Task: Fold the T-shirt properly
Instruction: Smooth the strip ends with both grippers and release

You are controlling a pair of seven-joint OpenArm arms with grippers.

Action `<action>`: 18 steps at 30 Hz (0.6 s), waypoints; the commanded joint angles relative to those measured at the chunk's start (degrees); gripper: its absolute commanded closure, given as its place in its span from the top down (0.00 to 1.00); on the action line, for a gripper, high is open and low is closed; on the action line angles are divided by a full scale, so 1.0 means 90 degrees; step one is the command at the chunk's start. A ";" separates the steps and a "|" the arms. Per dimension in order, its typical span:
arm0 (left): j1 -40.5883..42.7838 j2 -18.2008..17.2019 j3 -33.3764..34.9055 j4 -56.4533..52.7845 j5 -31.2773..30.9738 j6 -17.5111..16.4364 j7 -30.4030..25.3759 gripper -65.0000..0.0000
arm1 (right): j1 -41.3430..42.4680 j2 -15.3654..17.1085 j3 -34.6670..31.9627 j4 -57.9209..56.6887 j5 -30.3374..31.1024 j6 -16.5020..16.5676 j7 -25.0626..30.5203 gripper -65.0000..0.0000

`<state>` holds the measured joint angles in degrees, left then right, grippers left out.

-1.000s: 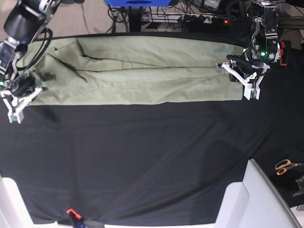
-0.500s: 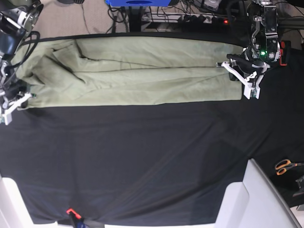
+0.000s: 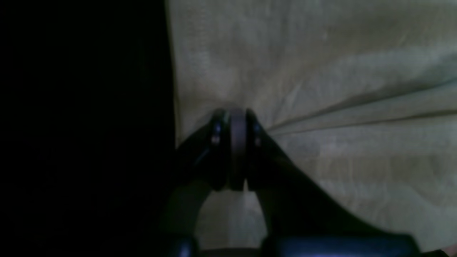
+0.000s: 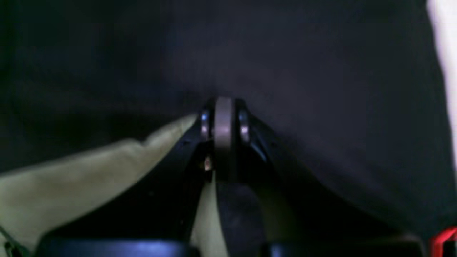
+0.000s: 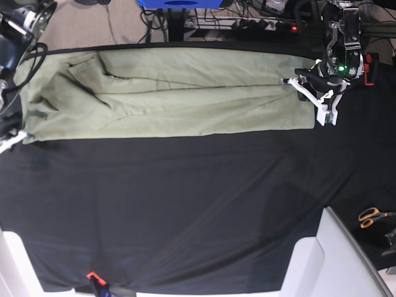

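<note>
The pale green T-shirt [image 5: 173, 93] lies folded into a long band across the far side of the black table cloth [image 5: 185, 204]. My left gripper [image 5: 307, 93] is at the band's right end, shut on the T-shirt. In the left wrist view its tips [image 3: 234, 119] pinch the fabric [image 3: 339, 71] near its edge, and creases run out from them. My right gripper [image 5: 7, 141] is at the left end, half out of the base view. The right wrist view shows it [image 4: 223, 107] shut on a corner of the T-shirt [image 4: 71, 185] over the dark cloth.
Orange-handled scissors [image 5: 371, 216] lie at the right edge. White panels stand at the near right [image 5: 334, 260] and near left [image 5: 12, 266]. A small red-tipped item [image 5: 93, 276] sits at the front edge. A blue box [image 5: 179, 3] and cables are behind the table.
My right gripper has moved left with the shirt's left end, drawing the band longer and flatter. My left gripper has shifted slightly toward the back, still holding the right end.
</note>
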<state>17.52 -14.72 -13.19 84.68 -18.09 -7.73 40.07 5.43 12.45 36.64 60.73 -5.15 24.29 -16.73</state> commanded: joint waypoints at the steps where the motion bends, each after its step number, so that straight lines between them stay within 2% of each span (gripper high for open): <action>1: -0.0027 -0.0088 -0.0044 0.0197 -0.0027 -0.0006 -0.0091 0.00 | -0.0032 -0.0011 0.0026 0.0505 0.0079 0.0021 0.0155 0.04; 8: -0.0027 -0.0079 -0.0044 0.0451 -0.0027 -0.0006 -0.0082 0.00 | -0.0520 -0.0763 0.0016 0.2439 0.0059 0.0021 0.0106 0.04; 13: 0.0032 -0.0079 -0.0034 0.0461 -0.0027 -0.0006 -0.0082 0.00 | -0.0647 -0.0870 -0.0042 0.2654 0.0049 0.0021 0.0096 0.04; 14: 0.0032 -0.0079 -0.0034 0.0461 -0.0027 -0.0006 -0.0082 0.06 | -0.0657 -0.0870 -0.0042 0.2644 0.0049 0.0021 0.0096 0.04; 18: 0.0061 -0.0079 -0.0034 0.0578 -0.0037 -0.0016 -0.0082 0.55 | -0.0794 -0.0870 -0.0042 0.2625 0.0049 0.0021 0.0096 0.04</action>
<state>18.41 -14.74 -13.19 88.38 -18.24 -7.66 40.40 -2.13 3.79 36.16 83.50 -5.13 24.60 -17.50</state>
